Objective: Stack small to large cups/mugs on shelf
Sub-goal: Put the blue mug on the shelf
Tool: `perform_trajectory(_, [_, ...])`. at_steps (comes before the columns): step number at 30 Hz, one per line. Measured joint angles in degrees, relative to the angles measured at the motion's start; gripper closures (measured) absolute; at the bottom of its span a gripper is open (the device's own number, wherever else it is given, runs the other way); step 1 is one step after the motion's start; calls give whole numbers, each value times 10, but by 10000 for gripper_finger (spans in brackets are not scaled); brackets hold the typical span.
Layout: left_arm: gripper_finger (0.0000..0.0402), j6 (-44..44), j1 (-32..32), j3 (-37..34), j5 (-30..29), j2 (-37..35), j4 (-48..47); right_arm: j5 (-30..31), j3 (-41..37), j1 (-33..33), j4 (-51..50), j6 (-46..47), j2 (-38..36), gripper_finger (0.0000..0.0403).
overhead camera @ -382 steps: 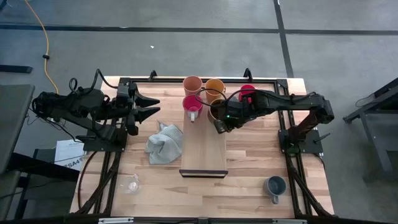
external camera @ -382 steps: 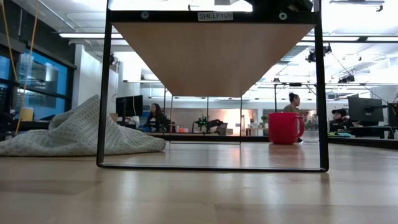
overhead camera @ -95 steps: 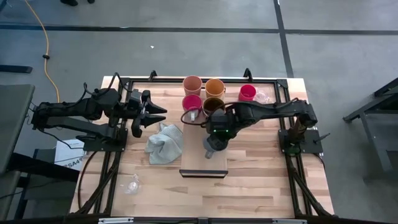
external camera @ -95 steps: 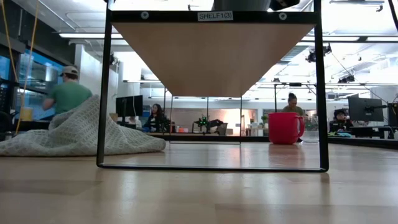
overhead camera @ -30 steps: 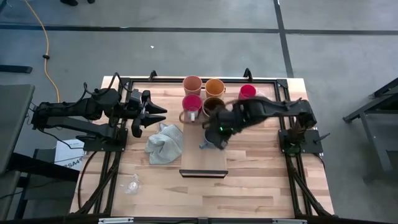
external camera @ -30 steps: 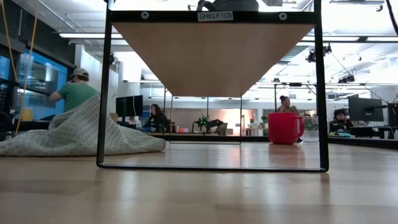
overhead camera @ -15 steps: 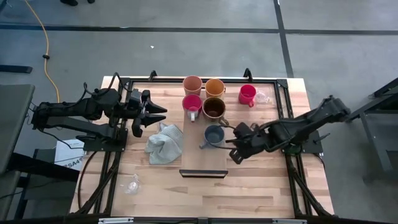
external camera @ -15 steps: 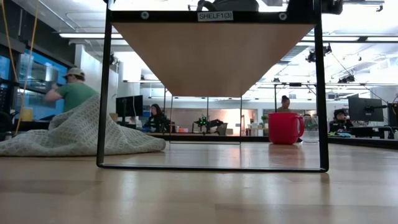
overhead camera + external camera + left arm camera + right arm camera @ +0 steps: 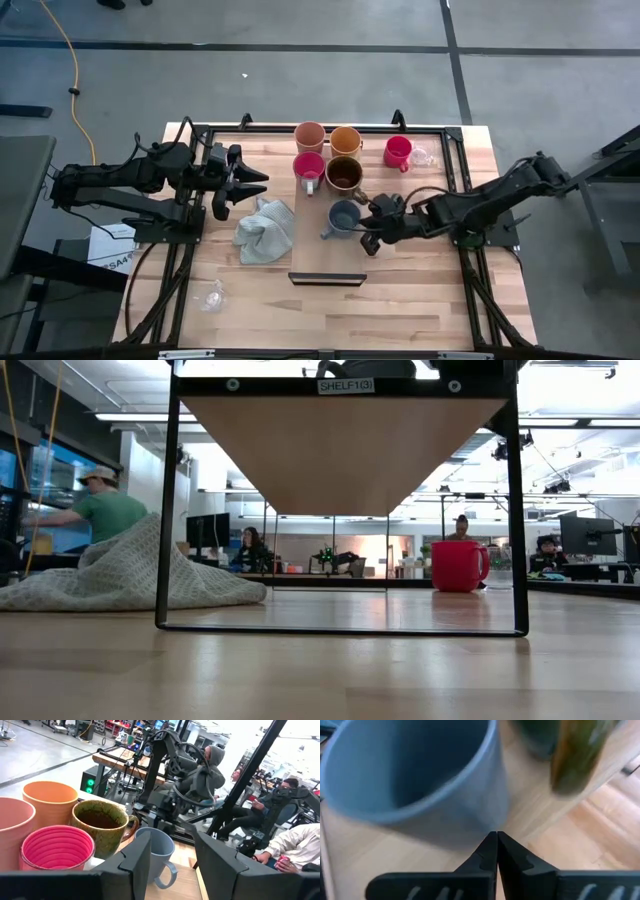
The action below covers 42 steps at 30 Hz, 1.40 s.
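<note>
- On the shelf (image 9: 327,250), five mugs stand: peach (image 9: 309,135), orange (image 9: 345,139), pink (image 9: 308,167), brown (image 9: 343,175) and blue-grey (image 9: 344,216).
- The right gripper (image 9: 364,238) hangs just beside the blue-grey mug, fingers pressed together on nothing.
- The left gripper (image 9: 256,182) waits at the table's left, above a grey cloth (image 9: 264,231), fingers apart and empty.
- A red mug (image 9: 397,152) stands on the table, off the shelf.

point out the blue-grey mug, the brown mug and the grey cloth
blue-grey mug (image 9: 345,215), high view, inside of the cup.
brown mug (image 9: 343,174), high view, dark inside.
grey cloth (image 9: 265,231), high view, middle of the crumpled heap.
</note>
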Motion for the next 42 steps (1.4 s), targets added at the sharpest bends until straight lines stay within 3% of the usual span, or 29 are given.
perform_trajectory(12, [261,-1,0,0,0,0,-4,6,0,-32,71,-83,4,403])
perform_trajectory(21, [261,-1,0,0,-11,0,-3,1,1,-38,153,-99,32,403])
perform_trajectory(27, [261,0,0,0,-15,0,-3,-10,1,-38,144,-97,19,403])
perform_trajectory(37, [261,0,0,0,-15,0,-3,-121,1,-20,102,-78,7,403])
perform_trajectory(42, [261,0,0,0,-15,0,-3,-122,1,-2,106,-80,7,403])
